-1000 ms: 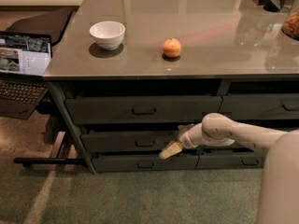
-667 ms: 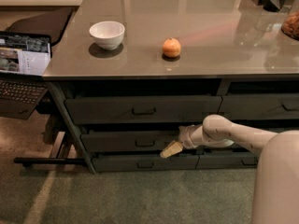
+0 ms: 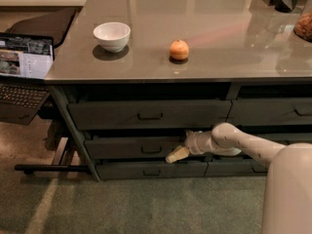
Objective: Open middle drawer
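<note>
The middle drawer (image 3: 126, 147) is a dark grey-green front with a small dark handle (image 3: 150, 150), second of three stacked under the counter's left side. A dark gap shows above its front. My gripper (image 3: 177, 154) is low in front of the counter, at the right end of this drawer front, right of the handle. Its pale beige tip points down and left. My white arm (image 3: 234, 143) reaches in from the lower right.
The top drawer (image 3: 146, 113) and bottom drawer (image 3: 151, 169) flank the middle one. More drawers (image 3: 273, 112) stand to the right. On the counter are a white bowl (image 3: 112, 35) and an orange fruit (image 3: 179, 49). An open laptop (image 3: 22, 67) stands at the left.
</note>
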`<state>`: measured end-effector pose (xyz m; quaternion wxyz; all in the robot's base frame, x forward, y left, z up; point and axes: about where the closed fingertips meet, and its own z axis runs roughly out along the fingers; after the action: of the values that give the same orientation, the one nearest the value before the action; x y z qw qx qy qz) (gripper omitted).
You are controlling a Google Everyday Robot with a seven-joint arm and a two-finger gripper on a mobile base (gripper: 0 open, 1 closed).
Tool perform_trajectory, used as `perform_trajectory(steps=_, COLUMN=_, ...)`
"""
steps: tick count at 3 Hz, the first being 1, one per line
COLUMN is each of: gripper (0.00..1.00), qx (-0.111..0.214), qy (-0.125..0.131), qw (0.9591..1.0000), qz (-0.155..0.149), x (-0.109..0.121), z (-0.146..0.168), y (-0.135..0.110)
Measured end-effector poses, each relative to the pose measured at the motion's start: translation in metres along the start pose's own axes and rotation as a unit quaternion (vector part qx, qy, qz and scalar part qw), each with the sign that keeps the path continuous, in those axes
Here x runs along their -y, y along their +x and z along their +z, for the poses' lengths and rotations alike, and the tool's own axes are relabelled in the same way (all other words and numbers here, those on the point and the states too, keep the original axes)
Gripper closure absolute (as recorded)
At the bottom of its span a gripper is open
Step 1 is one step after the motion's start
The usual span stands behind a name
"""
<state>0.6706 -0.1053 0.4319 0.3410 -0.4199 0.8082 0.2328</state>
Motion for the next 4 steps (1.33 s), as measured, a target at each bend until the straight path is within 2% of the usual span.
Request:
perform_trajectory(steps=1, gripper=0.19, qx=0.004, qy=-0.003, qw=1.0, qz=0.0, x=0.0013, z=0.003, y=-0.0008)
perform_trajectory(steps=4, gripper=0.88, qx=0.003, qy=-0.002, qw=1.0, qz=0.001, x=0.0038, z=-0.0057, y=-0.0055)
